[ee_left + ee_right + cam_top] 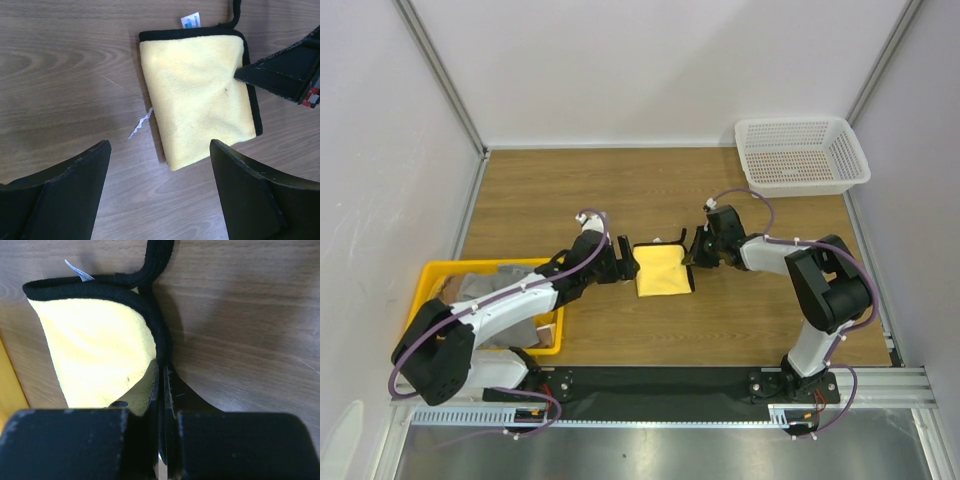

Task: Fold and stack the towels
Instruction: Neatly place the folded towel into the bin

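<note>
The yellow towel [663, 271] lies folded into a small rectangle on the wooden table [570, 190], at the middle of the top view, between the 2 grippers. Its black trim runs along the top and right edges in the left wrist view, where the towel [200, 105] fills the upper centre of the frame. A white tag [190, 21] sticks out at its top edge and a black loop [235, 12] curls away from its upper right corner.

The right gripper [692, 258] is at the towel's right edge. In the right wrist view its fingers [162, 370] are pressed together, with the black-trimmed edge of the towel [95, 355] pinched between them. The same gripper [240, 75] enters the left wrist view from the right, its tip on the trim.

The left gripper [625, 265] sits just beside the towel's left edge with its jaws spread wide. Its 2 fingers [159, 150] frame the bottom of its own view and grip nothing.

At the lower left of the top view a yellow tray [430, 275] holds grey cloth [485, 283], partly hidden under the left arm. A white mesh basket [855, 165] stands at the upper right, well apart from the towel.
</note>
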Robot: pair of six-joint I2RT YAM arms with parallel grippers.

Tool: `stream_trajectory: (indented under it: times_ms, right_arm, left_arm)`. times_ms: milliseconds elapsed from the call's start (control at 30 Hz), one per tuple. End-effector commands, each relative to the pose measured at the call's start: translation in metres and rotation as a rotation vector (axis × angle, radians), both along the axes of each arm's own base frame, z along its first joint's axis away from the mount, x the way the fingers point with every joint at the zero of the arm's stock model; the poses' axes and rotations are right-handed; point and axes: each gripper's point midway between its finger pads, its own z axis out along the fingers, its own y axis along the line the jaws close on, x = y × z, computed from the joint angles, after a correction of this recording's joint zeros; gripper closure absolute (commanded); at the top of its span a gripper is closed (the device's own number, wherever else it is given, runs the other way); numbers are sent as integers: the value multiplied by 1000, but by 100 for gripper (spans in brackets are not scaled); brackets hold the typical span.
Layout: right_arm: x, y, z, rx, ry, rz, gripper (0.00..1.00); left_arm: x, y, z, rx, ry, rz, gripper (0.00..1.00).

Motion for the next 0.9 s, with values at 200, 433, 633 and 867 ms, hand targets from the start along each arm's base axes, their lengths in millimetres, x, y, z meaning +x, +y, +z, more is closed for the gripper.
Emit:
stream_trajectory:
  times_ms: [200, 433, 633, 867]
  right_arm:
    - [43, -11, 99, -19, -213, -121, 100]
    - [83, -30, 130, -67, -301, -176, 100]
    - [127, -49, 157, -83, -362, -194, 100]
    - [178, -70, 193, -61, -429, -196, 100]
  left_arm:
    - [16, 25, 19, 15, -80, 43, 13]
    - [24, 31, 19, 27, -76, 41, 13]
    - [30, 34, 22, 26, -82, 44, 13]
    - [38, 39, 26, 25, -86, 59, 13]
